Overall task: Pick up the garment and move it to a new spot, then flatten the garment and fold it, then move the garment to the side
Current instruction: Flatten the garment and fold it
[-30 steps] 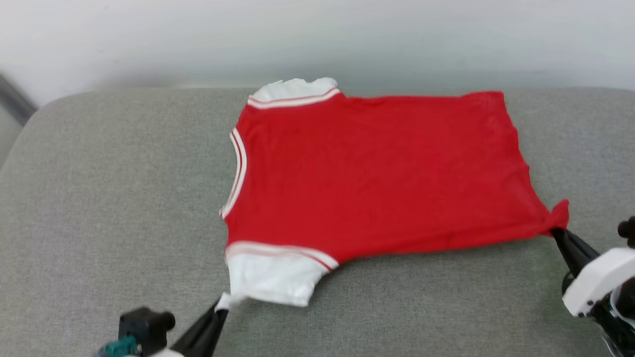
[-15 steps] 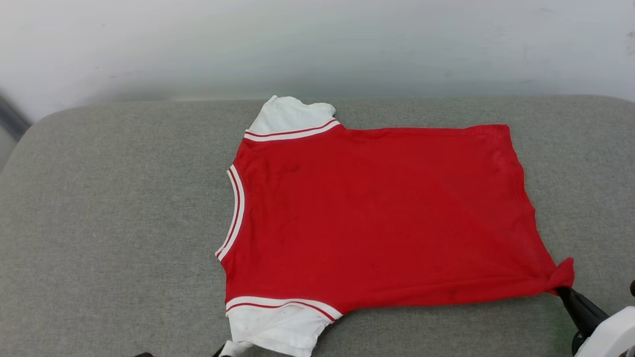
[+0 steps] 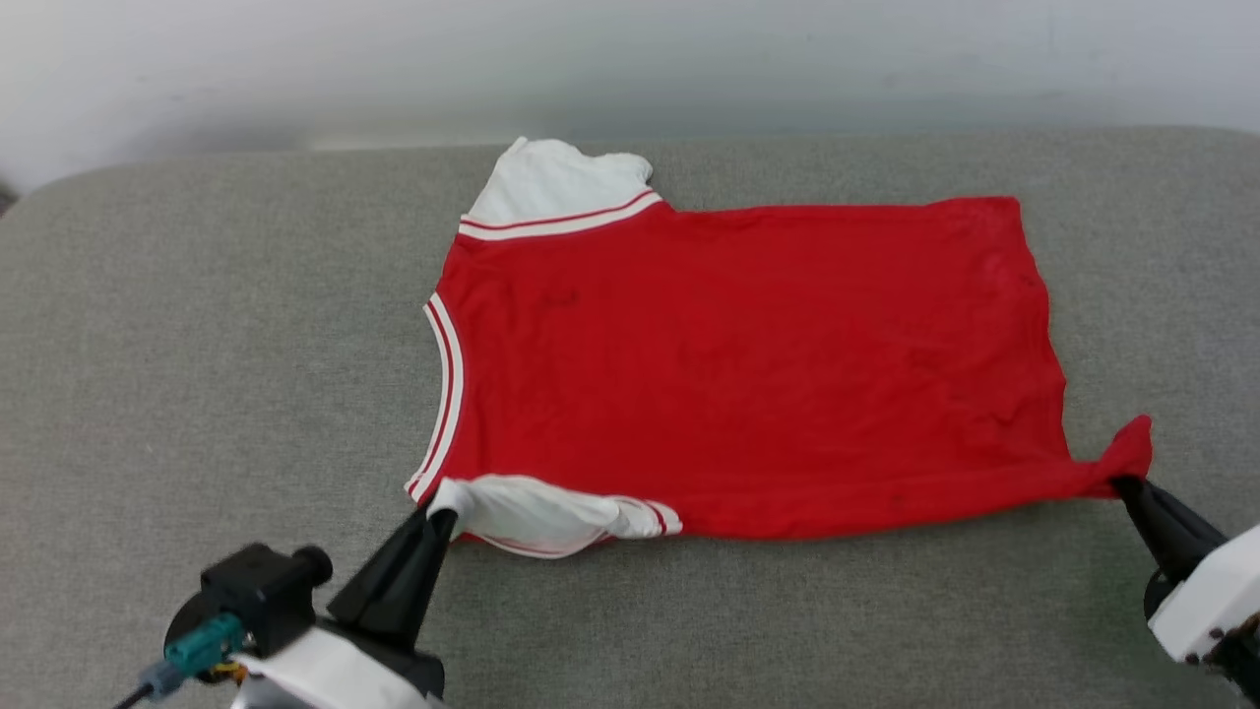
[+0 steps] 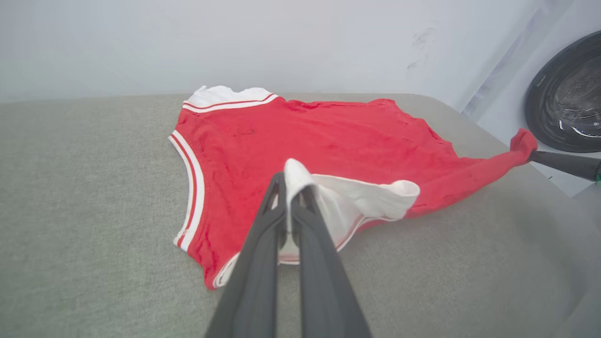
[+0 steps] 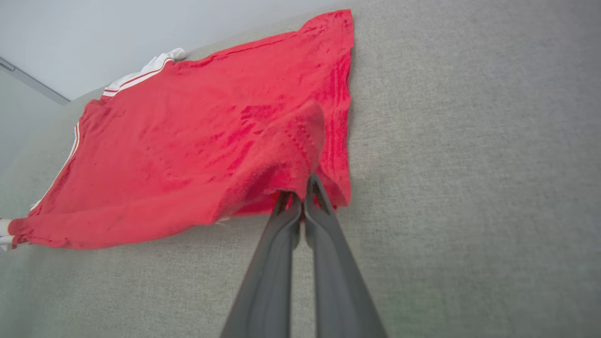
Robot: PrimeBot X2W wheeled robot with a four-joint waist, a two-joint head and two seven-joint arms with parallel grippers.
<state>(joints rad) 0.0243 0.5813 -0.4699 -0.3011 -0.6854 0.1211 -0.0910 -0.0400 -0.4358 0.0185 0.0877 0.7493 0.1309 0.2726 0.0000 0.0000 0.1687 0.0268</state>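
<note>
The garment (image 3: 748, 364) lies spread across the middle of a grey padded surface (image 3: 197, 345), collar to the left and hem to the right. The left gripper (image 3: 441, 512) is pressed together on the near white sleeve (image 3: 536, 514), which is raised and turned in over the red body. The right gripper (image 3: 1127, 483) pinches the near hem corner (image 3: 1132, 448), pulled to a point.

This looks like the start of the fold. The next move calls for both arms to lift the near edge evenly and carry it toward the far sleeve (image 3: 551, 187) without slackening.

A pale wall (image 3: 630, 59) stands behind. At the right is a dark round thing (image 4: 568, 94), perhaps a washer door.
</note>
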